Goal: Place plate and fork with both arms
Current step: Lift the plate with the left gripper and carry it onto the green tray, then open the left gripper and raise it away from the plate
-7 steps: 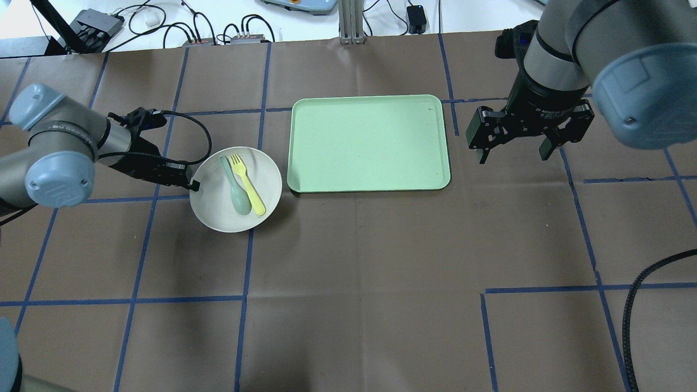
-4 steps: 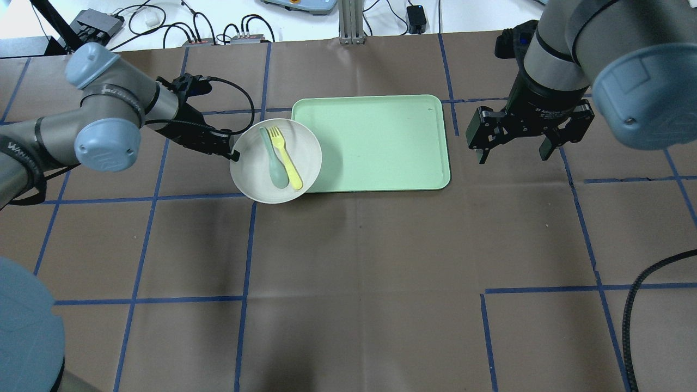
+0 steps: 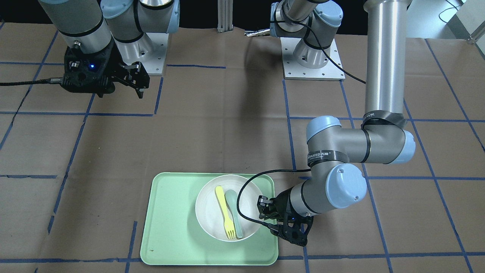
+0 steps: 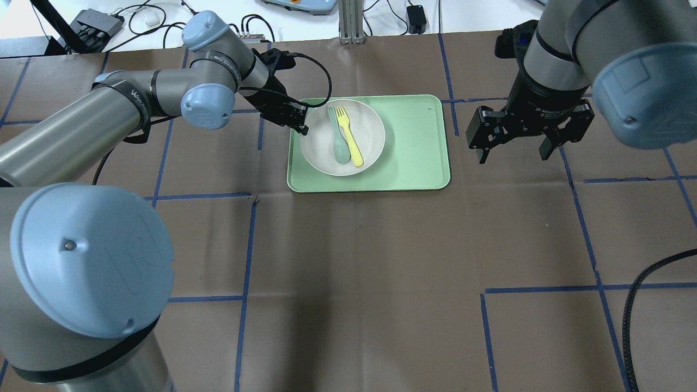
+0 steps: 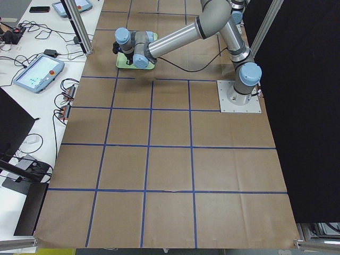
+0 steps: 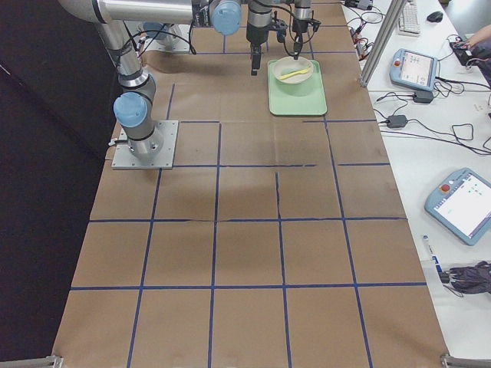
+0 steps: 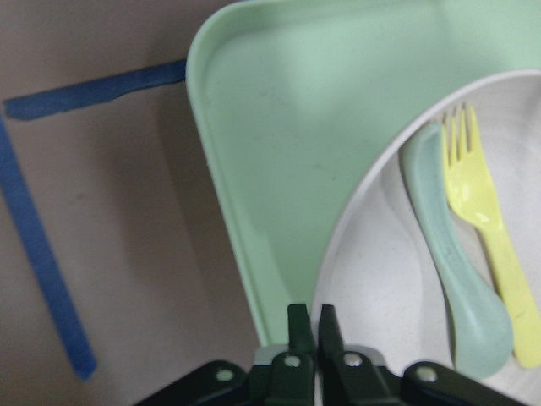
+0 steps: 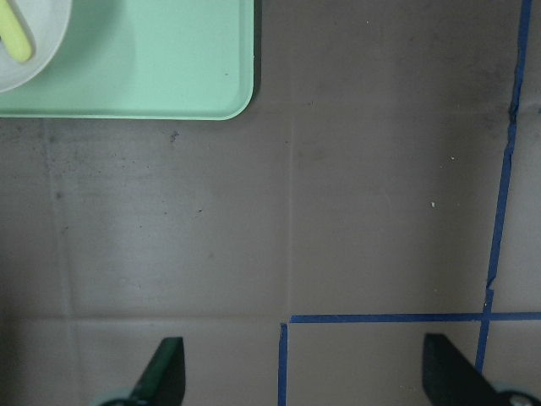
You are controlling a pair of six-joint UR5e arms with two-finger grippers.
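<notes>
1. Left gripper (image 4: 298, 123) is clenched on the rim of the plate (image 4: 371, 136). The right gripper (image 4: 514, 153) hangs spread wide and empty over brown paper beside the tray (image 4: 416, 158).
2. The tray is mint-green, rectangular matte plastic with rounded corners and a low lip.
3. The plate is round, off-white, speckled and shallow, and sits over the tray's left half. It seems to be being set down; letting go comes next.
4. The grey-green spoon (image 4: 338, 142) and the slim yellow fork (image 4: 349, 139) lie side by side in the plate. The free arm must then pinch the thin fork.
</notes>
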